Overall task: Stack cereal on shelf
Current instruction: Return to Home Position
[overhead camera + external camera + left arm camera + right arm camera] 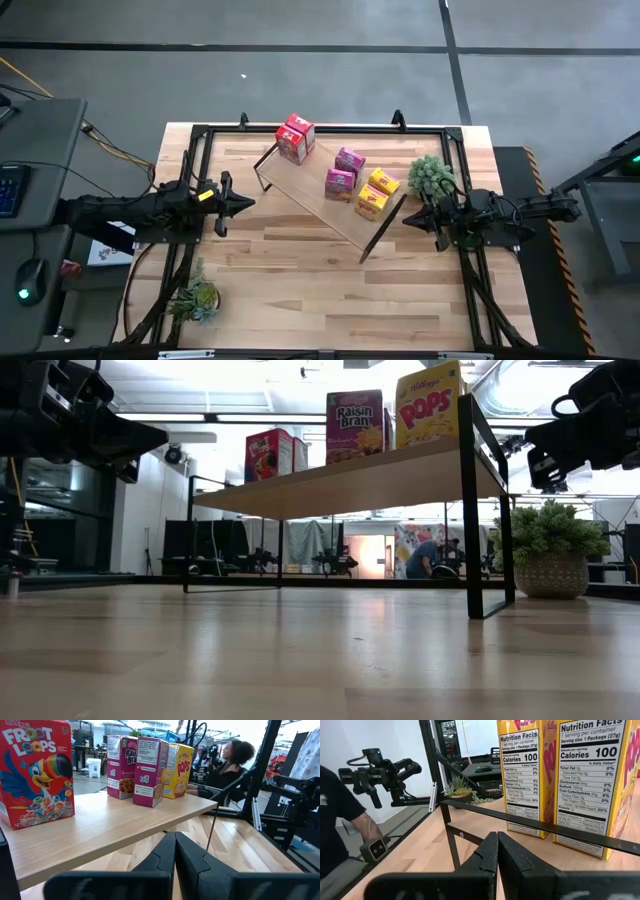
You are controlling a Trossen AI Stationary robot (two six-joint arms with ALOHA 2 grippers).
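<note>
The cereal (pixel 343 178) is seen standing upright on the shelf (pixel 300 190), with red boxes at one end, magenta in the middle and yellow at the other end. The shelf is set diagonally on the desk (pixel 300 290). The left hand (pixel 248 203) and the right hand (pixel 408 217) are held off either end, each with fingers pressed together and nothing gripped.

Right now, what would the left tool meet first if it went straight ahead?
Probably the shelf: the shut left tool points at its near long edge, though it might pass underneath.
</note>
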